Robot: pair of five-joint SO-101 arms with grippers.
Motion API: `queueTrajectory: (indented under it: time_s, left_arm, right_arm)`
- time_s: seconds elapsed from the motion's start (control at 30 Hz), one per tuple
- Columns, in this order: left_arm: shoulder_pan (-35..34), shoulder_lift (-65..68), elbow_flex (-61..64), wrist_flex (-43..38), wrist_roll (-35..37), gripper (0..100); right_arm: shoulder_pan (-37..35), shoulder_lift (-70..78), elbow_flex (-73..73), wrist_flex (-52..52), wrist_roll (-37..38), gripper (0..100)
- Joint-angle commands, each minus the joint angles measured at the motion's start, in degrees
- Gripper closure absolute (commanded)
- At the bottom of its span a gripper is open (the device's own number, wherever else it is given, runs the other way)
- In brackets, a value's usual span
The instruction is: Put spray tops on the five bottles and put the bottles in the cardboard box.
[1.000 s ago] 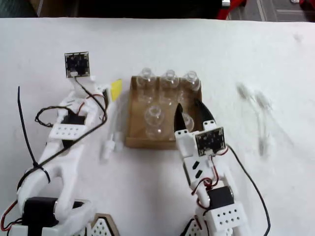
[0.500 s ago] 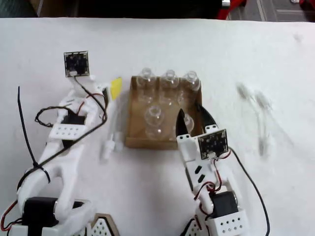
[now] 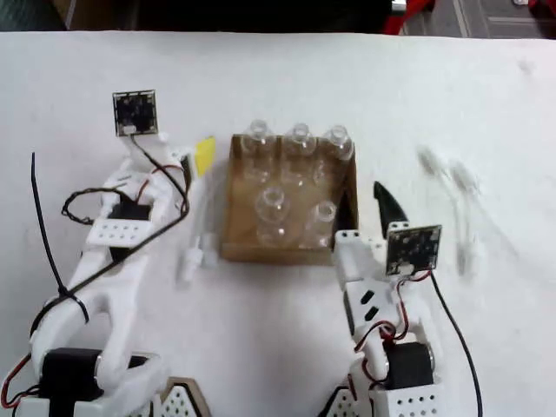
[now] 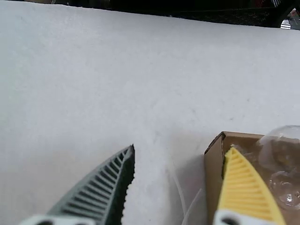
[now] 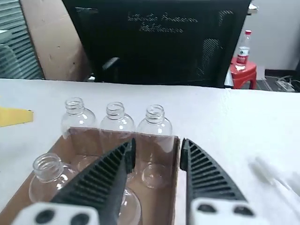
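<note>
The cardboard box (image 3: 228,204) sits mid-table and holds several clear bottles without tops: three in the back row (image 3: 299,139) and two nearer, one (image 3: 272,208) and one (image 3: 322,217). The right wrist view shows the same back row (image 5: 116,119) and the box wall (image 5: 175,187). My right gripper (image 3: 367,207) (image 5: 157,140) is open and empty, its black fingers astride the box's right wall. My left gripper (image 3: 196,161) (image 4: 181,149) is open and empty just left of the box's far left corner (image 4: 213,154). Two spray tops lie left of the box.
More spray tops (image 3: 449,176) lie loose on the white table to the right of the box, another (image 3: 470,252) nearer the front. In the right wrist view they show as a blurred shape (image 5: 274,171). A dark chair stands beyond the far table edge (image 5: 159,42).
My right gripper has drawn back out of the box and shifted right, uncovering the front right bottle standing inside. The left arm has not moved.
</note>
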Motion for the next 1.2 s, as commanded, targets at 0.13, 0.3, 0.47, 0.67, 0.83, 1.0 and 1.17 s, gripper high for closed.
queueTrajectory:
  time_s: [0.13,0.3,0.47,0.67,0.83,1.0,1.17]
  left_arm:
    - [-0.75,-0.48,-0.53,-1.49,-0.44,71]
    - [-2.68,-0.92,-0.70,-1.23,0.00,71]
    - [-3.56,-1.01,-0.70,-1.23,0.09,71]
    - [-4.09,-1.01,-0.70,-1.14,-0.26,71]
    - [-4.53,-1.01,-0.70,-1.05,0.00,71]
    - [-5.05,-0.57,-7.74,9.49,-0.26,71]
    - [-5.41,4.44,-29.54,39.03,-0.44,71]
  right_arm:
    - [6.81,-0.48,-2.73,0.13,-0.88,86.1]
    - [13.49,-0.48,-2.64,-0.04,-3.08,86.4]
    - [19.21,-0.48,2.73,-7.87,-11.78,86.1]
    - [18.86,-0.22,10.64,-21.14,-7.82,86.1]
    - [16.84,-0.04,10.73,-20.53,-7.30,86.1]
    - [17.01,0.04,10.73,-20.35,-7.30,86.1]
    - [16.84,0.04,10.73,-19.21,-7.21,86.1]
